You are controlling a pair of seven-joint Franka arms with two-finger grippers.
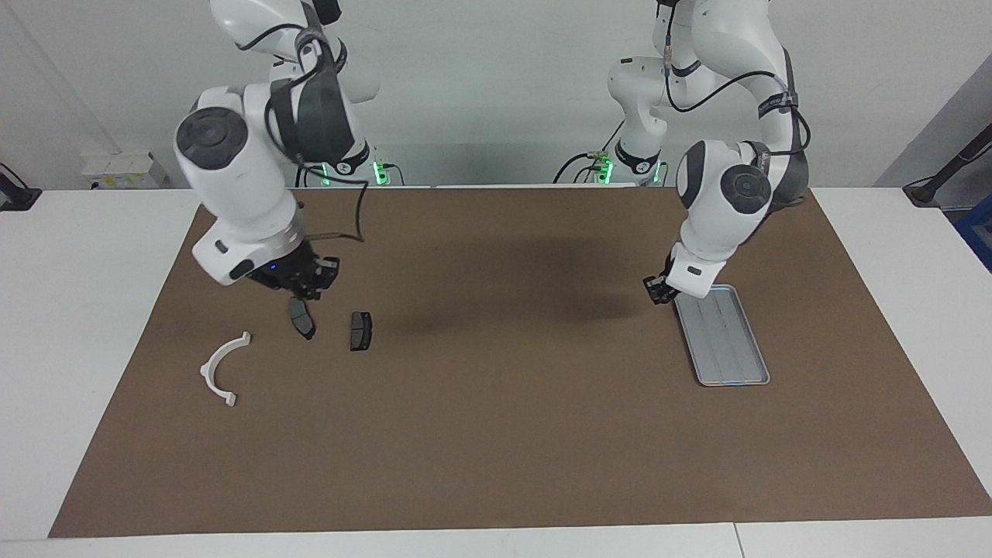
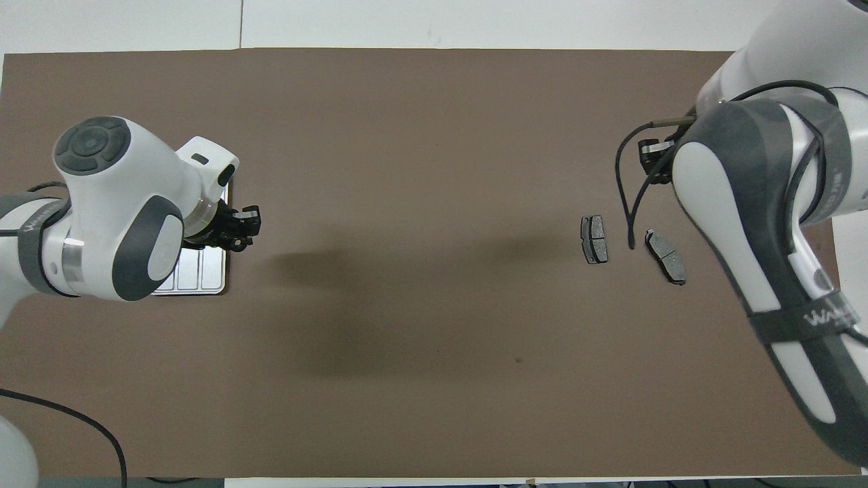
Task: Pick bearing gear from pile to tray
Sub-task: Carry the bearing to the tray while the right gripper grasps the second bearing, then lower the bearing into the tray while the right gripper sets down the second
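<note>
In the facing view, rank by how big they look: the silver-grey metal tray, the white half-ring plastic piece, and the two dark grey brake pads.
1. Silver-grey rectangular metal tray, partly covered by the left gripper.
2. White half-ring plastic piece.
3. The two dark grey brake pads, too alike to rank: brake pad lying free and brake pad below the right gripper.

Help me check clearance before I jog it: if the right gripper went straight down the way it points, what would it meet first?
Probably the brake pad lying under the right gripper, or the brown mat beside it. The gripper is high above the table, well clear of that pad and not touching it.
</note>
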